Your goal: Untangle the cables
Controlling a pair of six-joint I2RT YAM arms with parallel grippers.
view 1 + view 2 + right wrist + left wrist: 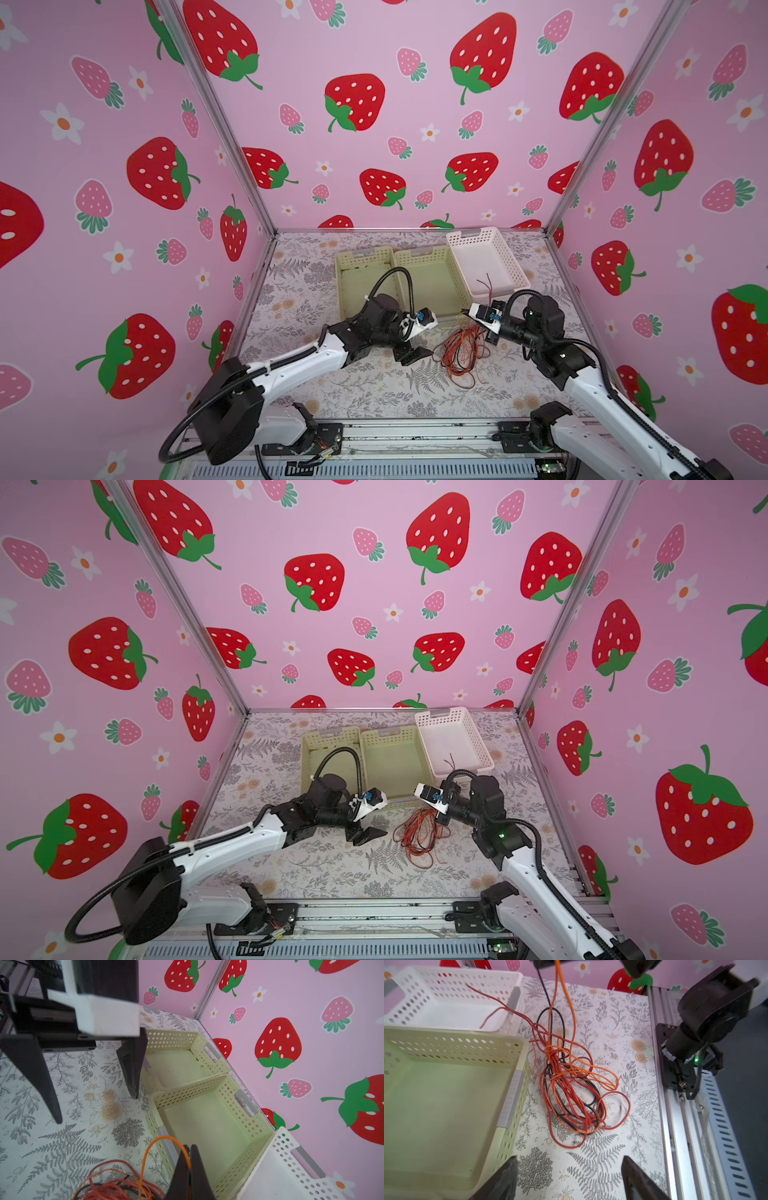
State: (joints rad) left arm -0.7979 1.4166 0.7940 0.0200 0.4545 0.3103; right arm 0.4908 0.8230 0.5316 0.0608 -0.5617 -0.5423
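On flowered table (374, 399), beside green basket (424, 255): tangled cables (461, 357), one red end (483, 993) trailing into white basket (456, 978). From right wrist alone, plainly: right gripper (188, 1153) pinched shut on orange strand (165, 1136); from left wrist, left gripper (569, 1184) spread wide, empty.

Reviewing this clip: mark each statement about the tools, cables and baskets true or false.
1. The left tool is open and empty. True.
2. The right tool is open. False: it is shut on an orange cable.
3. A red cable reaches into the white basket. True.
4. The cable tangle lies inside that basket. False: it lies on the table.
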